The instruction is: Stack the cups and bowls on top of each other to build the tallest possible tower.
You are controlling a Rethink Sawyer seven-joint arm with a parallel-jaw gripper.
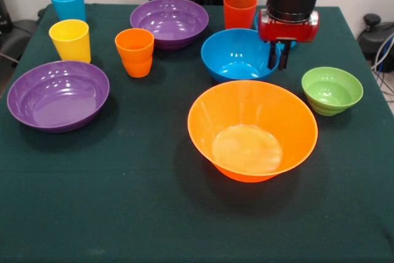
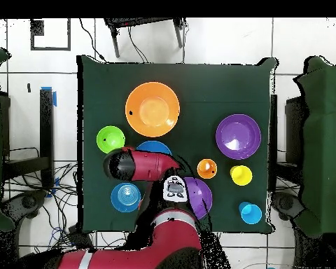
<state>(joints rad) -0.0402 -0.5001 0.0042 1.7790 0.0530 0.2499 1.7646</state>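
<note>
My gripper [image 1: 278,60] hangs over the right rim of the deep blue bowl [image 1: 237,53], its two fingers close together astride that rim. The bowl rests on the cloth. In front stands the large orange bowl [image 1: 252,129], with the small green bowl [image 1: 332,90] to its right. Purple bowls sit at the left [image 1: 58,95] and at the back [image 1: 169,23]. The cups stand apart: light blue [image 1: 68,2], yellow [image 1: 70,40], orange [image 1: 135,52], red-orange [image 1: 240,9]. From above, the translucent light blue bowl [image 2: 126,197] shows beside the arm [image 2: 146,165].
Everything stands on a dark green tablecloth [image 1: 123,201]. In the overhead view the arm covers part of the deep blue bowl [image 2: 154,147] and of one purple bowl [image 2: 200,197]. Cables and chairs lie around the table [image 2: 101,77].
</note>
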